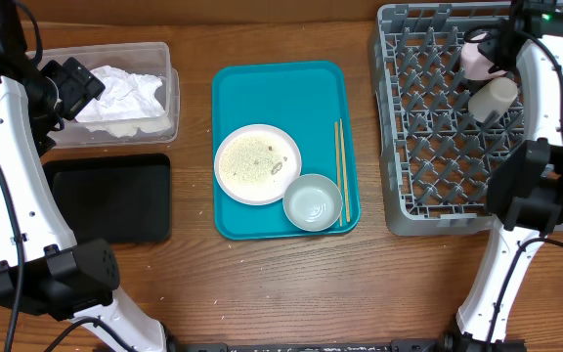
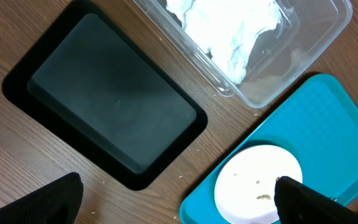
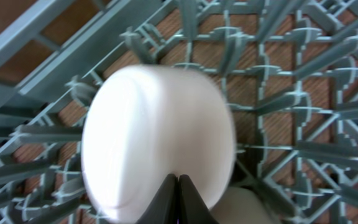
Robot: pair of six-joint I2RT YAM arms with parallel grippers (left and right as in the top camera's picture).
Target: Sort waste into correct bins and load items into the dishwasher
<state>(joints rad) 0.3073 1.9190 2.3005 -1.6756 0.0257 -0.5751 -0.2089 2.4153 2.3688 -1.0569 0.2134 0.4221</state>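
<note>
A teal serving tray (image 1: 277, 93) lies in the middle of a wooden surface (image 1: 262, 284). On the tray sit a round plate (image 1: 221, 164) scattered with pale rice scraps (image 1: 250, 161) and a whitish-blue bowl (image 1: 313, 202) at its near right corner, against the plate. A pair of chopsticks (image 1: 340, 171) lies along the tray's right edge.

Left of the tray, a clear tub (image 1: 169, 93) holds a crumpled white napkin (image 1: 120, 90). A black tray (image 1: 110, 200) lies nearer, also to the left.

Right of the tray stands the large grey dish rack (image 1: 428, 156), with a pink bowl (image 1: 477, 56) and a white cup (image 1: 494, 98) among its far pegs.

The left hand (image 2: 178, 180) hangs left of the teal tray. Its fingers are spread wide, with nothing between them. The right hand (image 3: 179, 198) is over the rack, right of the teal tray, with its fingers pressed together just in front of the bowl. Whether they touch it cannot be told.
</note>
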